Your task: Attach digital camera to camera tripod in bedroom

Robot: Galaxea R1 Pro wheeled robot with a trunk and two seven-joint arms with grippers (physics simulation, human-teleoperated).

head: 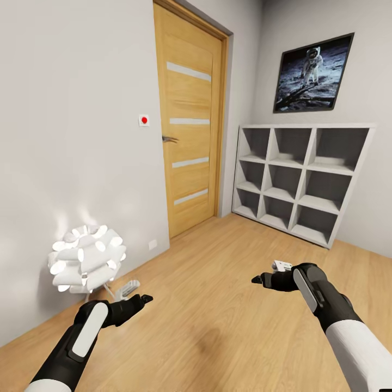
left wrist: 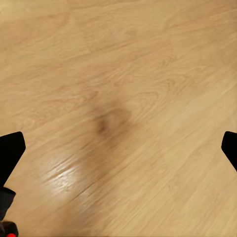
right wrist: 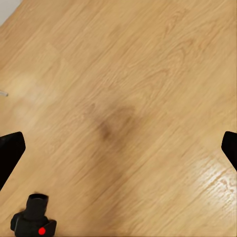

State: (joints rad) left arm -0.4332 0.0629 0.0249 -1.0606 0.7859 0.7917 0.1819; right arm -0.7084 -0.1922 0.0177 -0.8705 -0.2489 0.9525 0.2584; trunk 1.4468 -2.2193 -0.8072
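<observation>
A small black part of my own body with a red spot shows at the edge of the right wrist view. A black shape with a red spot (left wrist: 9,228) sits cut off in the corner of the left wrist view; I cannot tell if it is the same part. My left gripper (head: 142,298) and right gripper (head: 260,280) hover open over bare floor, holding nothing. In both wrist views the black fingertips (left wrist: 11,148) (right wrist: 11,148) stand far apart. The camera tripod is out of view.
A closed wooden door (head: 190,125) is ahead on the left wall. A white cube shelf (head: 305,179) stands at the back right under a framed astronaut picture (head: 313,73). A glowing white floor lamp (head: 84,261) sits by the left wall. A small white part is fixed to my right hand.
</observation>
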